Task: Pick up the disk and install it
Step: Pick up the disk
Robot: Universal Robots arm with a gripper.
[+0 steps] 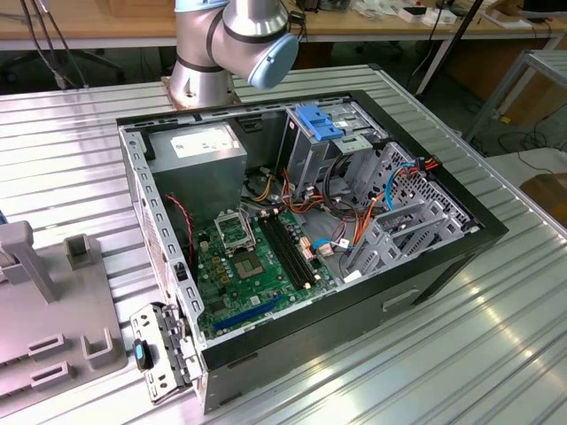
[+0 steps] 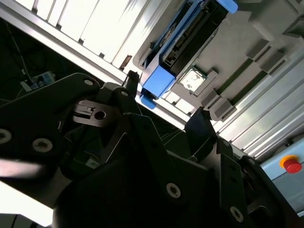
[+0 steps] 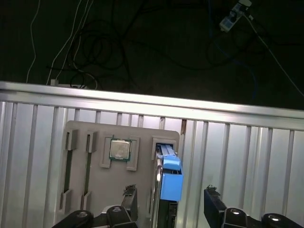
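While the blue-framed dark metal disk (image 3: 171,183) stands in its grey plastic holder (image 3: 118,190), the black gripper (image 3: 171,194) hovers over it, fingers spread, empty; nothing is done yet.

Arm (image 1: 205,40): stout round joints, silver-grey metal shell, one pale blue end cap (image 1: 275,53). Gripper (image 2: 165,97): matte black throughout, built from flat, angular link plates (image 2: 42,118) pinned by round silver screws (image 2: 173,190). Two narrow black fingers (image 3: 214,203) with small notched tips.

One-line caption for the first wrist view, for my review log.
Open gripper lined up with the disk, slotted in a grey fixture beside a processor chip.
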